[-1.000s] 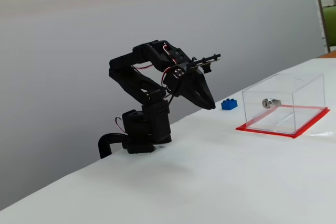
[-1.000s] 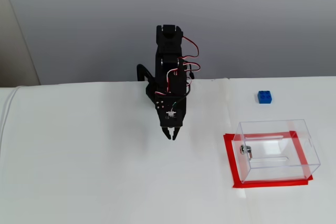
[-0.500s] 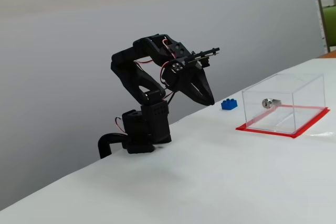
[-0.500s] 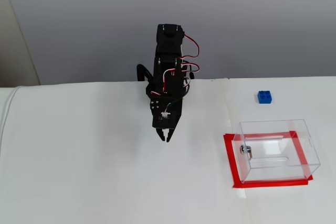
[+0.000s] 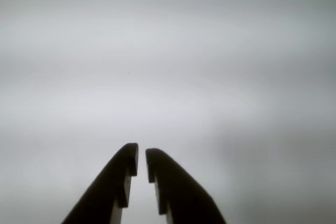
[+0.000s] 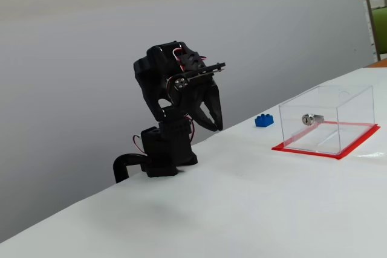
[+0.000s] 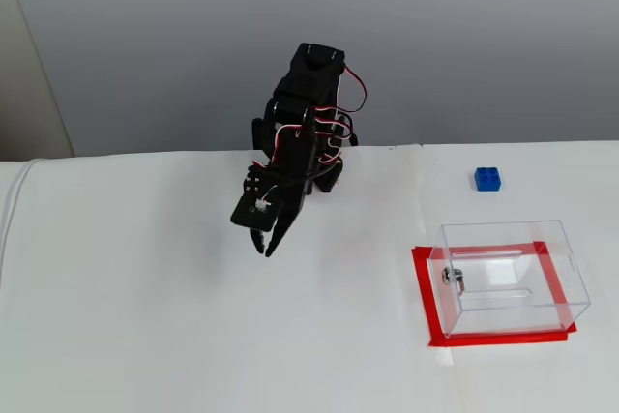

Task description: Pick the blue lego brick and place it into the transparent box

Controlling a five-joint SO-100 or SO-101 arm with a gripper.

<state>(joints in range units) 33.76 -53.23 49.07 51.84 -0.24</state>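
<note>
The blue lego brick (image 6: 263, 121) (image 7: 487, 179) sits on the white table near the back edge, just behind the transparent box (image 6: 326, 119) (image 7: 511, 278). That box stands on a red base with a silver lock fitting on one wall. My black gripper (image 7: 263, 248) (image 6: 214, 127) hangs above the table, far to the left of both in both fixed views. In the wrist view the gripper (image 5: 142, 163) shows only a narrow slit between its fingers, with nothing held and bare table beneath. Neither the brick nor the box appears in the wrist view.
The arm's base (image 6: 160, 155) is clamped at the table's back edge against a grey wall. The white table (image 7: 145, 336) stretches wide to the left and front of the box.
The arm has swung to the left in both fixed views, carrying the gripper further from the brick and box. The brick and box have not moved.
</note>
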